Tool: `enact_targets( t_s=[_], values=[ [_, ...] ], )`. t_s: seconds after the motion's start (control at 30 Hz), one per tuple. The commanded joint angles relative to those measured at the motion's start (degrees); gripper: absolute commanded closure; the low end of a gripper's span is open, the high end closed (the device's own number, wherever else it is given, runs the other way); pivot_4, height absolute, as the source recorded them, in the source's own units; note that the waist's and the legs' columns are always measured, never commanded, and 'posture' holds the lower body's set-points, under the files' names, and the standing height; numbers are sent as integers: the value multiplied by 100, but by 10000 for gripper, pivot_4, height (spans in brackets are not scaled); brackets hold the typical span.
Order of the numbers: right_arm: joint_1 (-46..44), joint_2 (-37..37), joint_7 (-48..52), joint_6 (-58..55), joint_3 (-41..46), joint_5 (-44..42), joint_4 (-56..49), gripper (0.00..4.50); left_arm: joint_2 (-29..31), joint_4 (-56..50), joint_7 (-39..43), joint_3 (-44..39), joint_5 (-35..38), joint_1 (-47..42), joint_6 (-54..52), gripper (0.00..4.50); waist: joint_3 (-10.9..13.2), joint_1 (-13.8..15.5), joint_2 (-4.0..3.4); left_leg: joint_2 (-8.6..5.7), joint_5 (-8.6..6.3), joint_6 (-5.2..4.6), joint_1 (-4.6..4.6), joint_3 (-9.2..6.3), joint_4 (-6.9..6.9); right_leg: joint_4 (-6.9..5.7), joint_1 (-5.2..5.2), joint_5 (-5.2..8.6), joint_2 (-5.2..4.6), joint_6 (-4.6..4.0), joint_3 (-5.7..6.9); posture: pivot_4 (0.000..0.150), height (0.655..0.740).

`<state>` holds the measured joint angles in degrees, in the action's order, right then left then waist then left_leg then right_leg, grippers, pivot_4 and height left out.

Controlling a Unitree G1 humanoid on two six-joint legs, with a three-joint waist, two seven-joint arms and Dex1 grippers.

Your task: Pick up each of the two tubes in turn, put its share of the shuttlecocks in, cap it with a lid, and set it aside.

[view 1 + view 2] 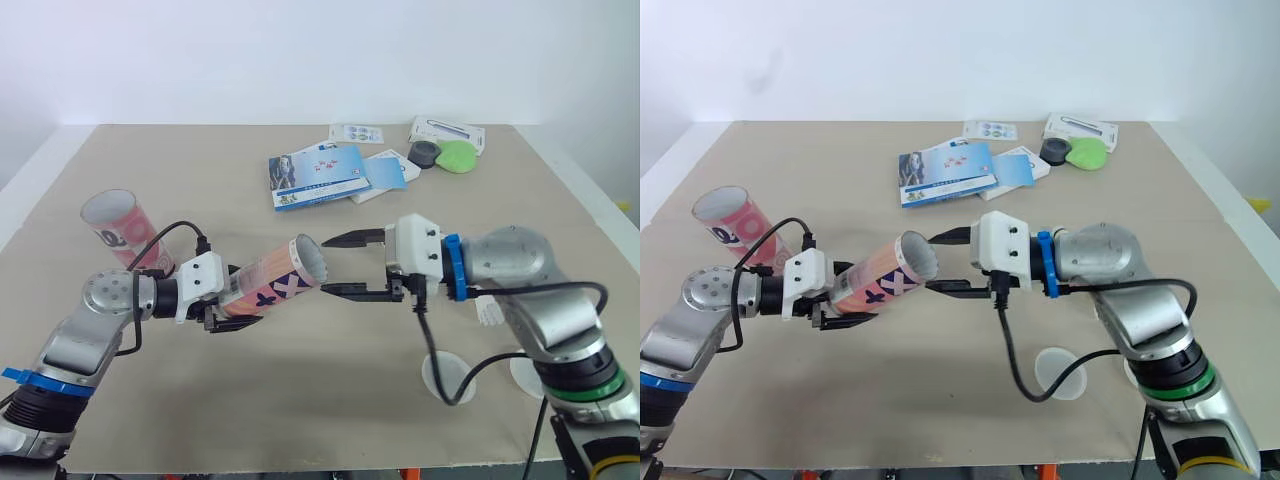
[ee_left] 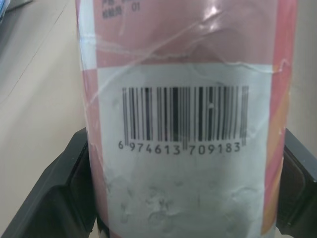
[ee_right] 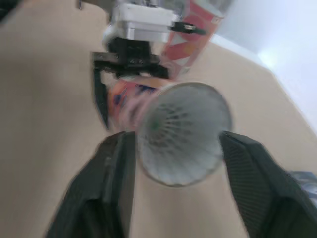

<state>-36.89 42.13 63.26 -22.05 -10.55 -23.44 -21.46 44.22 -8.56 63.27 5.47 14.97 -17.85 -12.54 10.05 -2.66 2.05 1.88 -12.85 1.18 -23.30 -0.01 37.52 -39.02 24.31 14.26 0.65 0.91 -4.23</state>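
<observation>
pink printed cardboard tube [image 1: 285, 275]: held in left end effector [image 1: 232, 308], long axis aimed at wide-spread right end effector [image 1: 326, 265] just beside its mouth.

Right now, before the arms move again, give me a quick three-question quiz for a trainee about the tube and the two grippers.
1. True or false: the left gripper is shut on a tube.
2. The held tube's open mouth points toward: A) the right gripper; B) the blue booklet; C) straight down at the table.
3. Fill in: the right gripper is ___ (open or shut).
Key: 1 true; 2 A; 3 open.
</observation>
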Motion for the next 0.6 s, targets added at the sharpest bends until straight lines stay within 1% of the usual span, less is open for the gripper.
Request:
enact_targets(
  t_s=[0.03,0.1,0.13,0.2,0.3,0.43,0.6],
  values=[
    [-641,45,269,-90,280,-142,585,28012,-27,-156,-41,-35,-18,-54,68,4960,1,-8,-1,1,0,0,2,3,0,0,0,-2,1,-1,-1,1500,7400],
    [-1080,33,515,55,-5,169,1105,33020,-75,-113,-38,-11,-17,-95,95,4960,4,-9,-6,2,1,-1,6,5,1,-1,-1,-6,3,-3,-3,1500,7400],
    [-1237,24,648,129,-176,314,1264,38672,-99,-88,-34,4,-19,-117,113,4960,5,-8,-6,2,2,-2,8,5,1,-1,-1,-7,3,-2,-3,1500,7400],
    [-1427,-29,846,309,-480,590,1449,44028,-152,-48,-34,37,-30,-159,146,4960,5,-6,-7,4,2,-3,8,2,-1,-1,-1,-6,6,-6,0,1500,7400],
    [-1627,-254,1059,646,-984,1033,1675,44028,-302,15,-76,130,-66,-276,184,4960,5,-7,-7,4,2,-4,5,0,-4,-1,0,-1,6,-9,1,1500,7400],
    [-1780,-655,1113,775,-1279,1298,1825,44028,-489,82,-116,233,-143,-431,188,4960,6,-5,-9,2,2,-4,-4,-1,-4,-1,5,0,4,-8,2,1500,7400],
    [-1867,-1091,1091,920,-1674,1718,1774,44028,-714,132,-193,417,-265,-585,176,4960,6,-2,-9,1,2,-4,-4,-5,-1,-2,4,-2,3,-8,5,1500,7400]
  ],
)
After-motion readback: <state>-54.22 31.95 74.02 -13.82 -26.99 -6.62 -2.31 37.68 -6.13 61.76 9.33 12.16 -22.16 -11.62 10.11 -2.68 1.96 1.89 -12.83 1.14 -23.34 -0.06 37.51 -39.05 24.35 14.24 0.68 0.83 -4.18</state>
